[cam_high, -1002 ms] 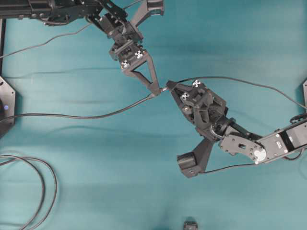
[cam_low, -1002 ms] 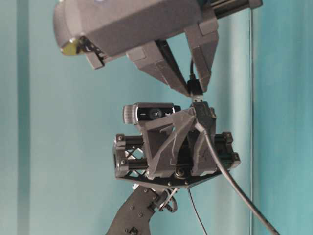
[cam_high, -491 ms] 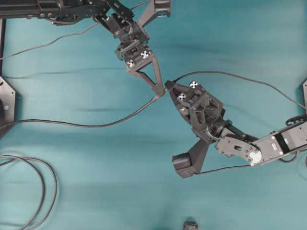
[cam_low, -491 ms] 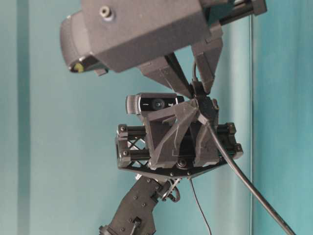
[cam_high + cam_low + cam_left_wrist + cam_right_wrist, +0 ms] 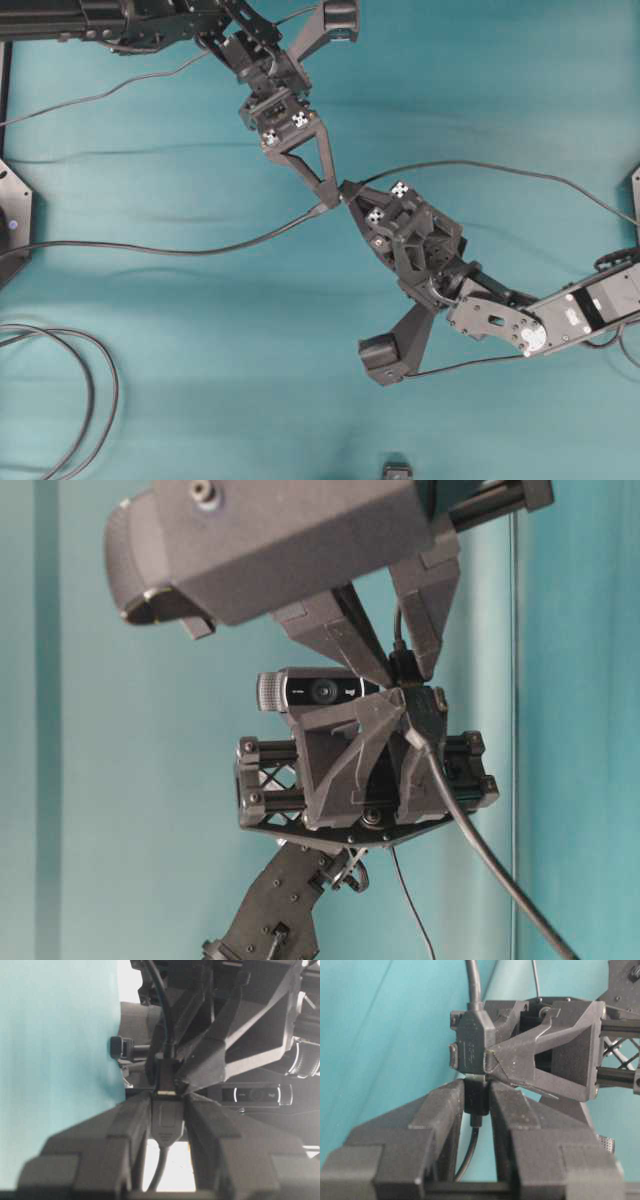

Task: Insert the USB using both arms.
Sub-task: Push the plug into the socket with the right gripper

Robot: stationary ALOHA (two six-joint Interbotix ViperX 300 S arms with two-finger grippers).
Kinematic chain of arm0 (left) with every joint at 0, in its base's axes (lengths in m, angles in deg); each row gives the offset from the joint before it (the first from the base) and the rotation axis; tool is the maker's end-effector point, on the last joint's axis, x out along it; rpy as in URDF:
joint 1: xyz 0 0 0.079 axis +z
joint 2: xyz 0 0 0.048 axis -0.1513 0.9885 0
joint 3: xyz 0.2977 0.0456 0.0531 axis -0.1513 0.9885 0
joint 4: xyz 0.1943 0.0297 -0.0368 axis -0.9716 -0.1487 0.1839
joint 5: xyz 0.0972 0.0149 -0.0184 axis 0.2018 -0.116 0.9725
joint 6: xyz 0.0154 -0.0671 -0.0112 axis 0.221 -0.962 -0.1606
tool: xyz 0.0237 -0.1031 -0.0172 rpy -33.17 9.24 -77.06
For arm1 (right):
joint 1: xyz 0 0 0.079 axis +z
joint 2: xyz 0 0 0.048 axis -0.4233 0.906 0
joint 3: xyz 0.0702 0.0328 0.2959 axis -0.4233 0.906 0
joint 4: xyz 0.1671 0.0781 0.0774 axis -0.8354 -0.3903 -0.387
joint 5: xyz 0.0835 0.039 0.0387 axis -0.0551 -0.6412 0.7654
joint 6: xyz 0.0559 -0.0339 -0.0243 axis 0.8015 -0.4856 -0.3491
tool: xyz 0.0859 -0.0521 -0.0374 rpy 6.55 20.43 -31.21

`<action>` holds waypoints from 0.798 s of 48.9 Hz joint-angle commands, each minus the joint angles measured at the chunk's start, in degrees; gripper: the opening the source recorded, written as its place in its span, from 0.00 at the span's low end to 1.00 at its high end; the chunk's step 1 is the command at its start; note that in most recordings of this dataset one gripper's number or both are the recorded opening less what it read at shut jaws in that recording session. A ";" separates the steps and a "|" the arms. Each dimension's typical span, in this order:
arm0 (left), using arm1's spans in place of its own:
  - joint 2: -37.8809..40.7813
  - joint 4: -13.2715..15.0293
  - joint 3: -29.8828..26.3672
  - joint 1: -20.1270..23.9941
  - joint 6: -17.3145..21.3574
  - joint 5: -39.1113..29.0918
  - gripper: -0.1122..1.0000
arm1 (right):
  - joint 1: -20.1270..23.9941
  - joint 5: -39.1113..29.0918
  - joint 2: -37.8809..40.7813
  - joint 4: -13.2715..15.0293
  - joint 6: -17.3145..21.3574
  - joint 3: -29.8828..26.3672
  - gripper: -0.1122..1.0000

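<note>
Teal cloth table [image 5: 200, 400], arms meeting mid-air near centre. Left gripper [image 5: 328, 196] pinches the rounded black socket [image 5: 167, 1120] narrowly between its fingertips. Right gripper [image 5: 347, 190] clamps the USB [image 5: 476, 1096] by its black collar, jaws nearly closed. Plug and socket are touching end to end, silver barely visible. Looped cable [image 5: 70, 400] lies near left.
</note>
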 commanded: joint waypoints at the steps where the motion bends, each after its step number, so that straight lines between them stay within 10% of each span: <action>1: -0.97 0.35 -1.93 1.14 -0.79 0.18 0.32 | 2.29 1.05 -0.62 0.35 0.26 -2.11 0.28; 39: 0.26 0.35 -4.75 0.97 -0.79 0.26 0.32 | 2.29 1.23 -0.62 0.26 0.62 -2.20 0.28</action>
